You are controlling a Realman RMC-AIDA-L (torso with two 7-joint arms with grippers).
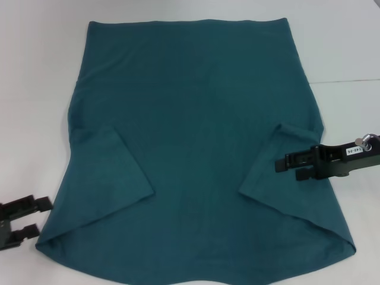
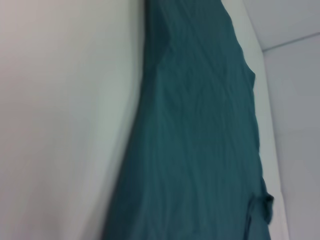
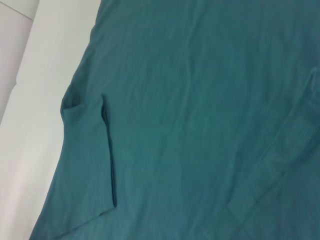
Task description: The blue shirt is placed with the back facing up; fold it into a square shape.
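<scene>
Blue shirt (image 1: 202, 124) lies spread flat over the white bench (image 1: 35, 71), covering most of its middle and reaching from the far edge almost to the near edge. Both short sleeves are folded inward onto the body: the left sleeve (image 1: 110, 172) forms a flap toward the near-left corner, and the right sleeve (image 1: 276, 172) makes a matching flap on the other side. The cloth is smooth, with only faint creases.

The left claw (image 1: 37, 218) sits low at the bench's near-left corner, just beside the shirt's edge and apart from the cloth; its two black fingers stand spread with a gap between them, holding nothing. The right claw (image 1: 286, 167) reaches in from the right edge of the bench over the folded right sleeve. Its fingers also show a gap and appear to pinch no cloth, though whether the tips touch the fabric is hard to judge from above.

The right wrist view shows the sleeve's fold line (image 3: 109, 150) running across the shirt, with bare bench beyond the shirt's edge.
</scene>
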